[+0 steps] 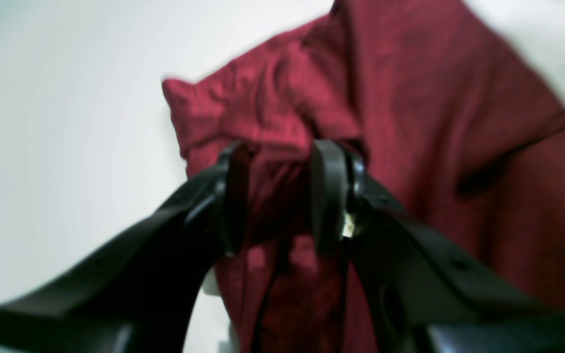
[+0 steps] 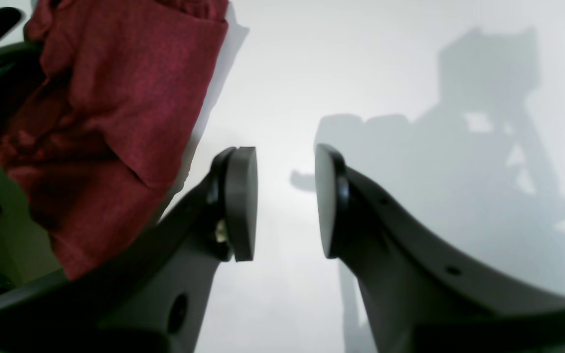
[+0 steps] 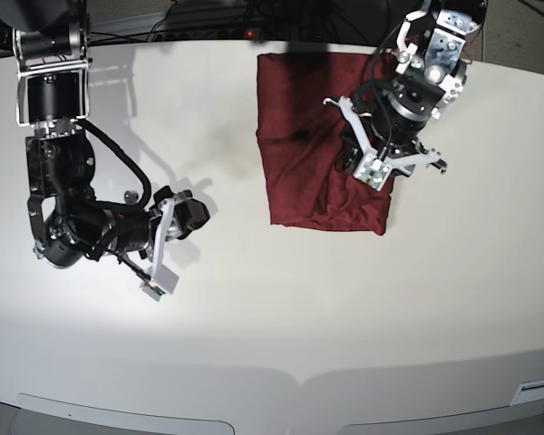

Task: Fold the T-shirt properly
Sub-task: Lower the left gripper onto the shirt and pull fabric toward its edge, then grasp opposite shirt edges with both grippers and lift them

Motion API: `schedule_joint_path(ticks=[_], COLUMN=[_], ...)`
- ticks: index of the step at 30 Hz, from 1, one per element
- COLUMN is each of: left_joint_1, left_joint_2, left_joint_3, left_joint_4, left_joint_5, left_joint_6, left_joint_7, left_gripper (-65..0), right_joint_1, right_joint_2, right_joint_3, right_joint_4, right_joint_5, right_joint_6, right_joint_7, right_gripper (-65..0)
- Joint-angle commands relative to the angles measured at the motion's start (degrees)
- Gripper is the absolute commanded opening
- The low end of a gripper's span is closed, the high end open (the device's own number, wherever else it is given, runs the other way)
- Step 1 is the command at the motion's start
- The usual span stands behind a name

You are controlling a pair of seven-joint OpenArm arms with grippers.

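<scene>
Lying folded on table (image 3: 254,317) | T-shirt (image 3: 313,127) | long axis front-to-back

The base camera looked steeply down from high over the broad white desk (image 3: 281,317), far enough to take in both arms. The left wrist camera sat just behind the left pincer (image 1: 280,196), facing along it, very near the dark red knit T-shirt (image 1: 410,113). The right wrist camera, behind the right pincer (image 2: 285,206), faced bare desk; all three views shared the T-shirt.
</scene>
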Motion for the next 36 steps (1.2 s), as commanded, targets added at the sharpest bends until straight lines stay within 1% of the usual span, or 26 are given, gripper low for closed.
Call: schedule_joint_path(ticks=[1,4,5,7,10,11,14,16,19,26,33,35,36], left_joint_1=[-0.7,-1.0,-1.1,-1.3,-2.1,-2.5,-4.8,-6.3,-7.8,-8.1,-8.1,-8.1,-8.1], left_joint_2=[0.0,0.0,0.0,0.0,0.0,0.0,0.0,0.0,0.0,0.0,0.0,0.0,0.0], left_joint_3=[0.0,0.0,0.0,0.0,0.0,0.0,-0.1,-0.8,-3.0,-7.8,-8.0,-8.0,-8.0], left_joint_4=[0.6,0.2,0.2,0.2,0.2,0.2,0.2,0.1,0.0,-1.4,-4.7,-4.7,-4.7], left_joint_5=[0.0,0.0,0.0,0.0,0.0,0.0,0.0,0.0,0.0,0.0,0.0,1.2,2.2], left_joint_6=[0.2,0.2,0.2,0.2,0.2,0.2,0.2,0.9,3.5,3.6,3.7,4.4,6.6], left_joint_7=[-1.4,-1.4,-1.4,-1.0,-0.8,0.0,3.4,4.4,4.3,2.5,1.0,0.1,-0.2], left_gripper=[-44.9,-44.9,-45.9,-51.7,-63.5,-65.0,-65.0,-65.0,-65.0,-65.0,-64.7,-58.5,-56.1], right_joint_1=[1.4,1.4,1.4,1.4,1.4,1.4,1.4,1.4,1.4,1.4,1.4,1.4,1.4], right_joint_2=[0.7,0.7,0.7,0.6,0.7,0.7,0.7,0.6,0.7,0.6,0.7,0.6,0.6], right_joint_3=[0.3,0.3,0.3,0.3,0.3,0.3,0.3,0.3,0.3,0.3,0.3,0.3,0.3], right_joint_4=[0.9,0.9,0.9,0.9,0.9,0.9,0.9,0.9,0.9,0.9,0.9,0.9,0.9], right_joint_5=[0.9,0.9,0.9,0.9,0.9,0.9,0.9,0.9,0.9,0.9,0.9,0.9,0.9], right_joint_6=[0.3,0.3,0.3,0.3,0.3,0.3,0.3,0.3,0.3,0.3,0.3,0.3,0.3], right_joint_7=[0.8,0.8,0.8,0.8,0.8,0.8,0.8,0.8,0.7,0.2,0.2,0.2,0.2], right_gripper=[-44.8,-44.8,-44.8,-44.8,-44.8,-44.8,-44.8,-44.8,-44.8,-44.8,-44.8,-44.8,-44.8])
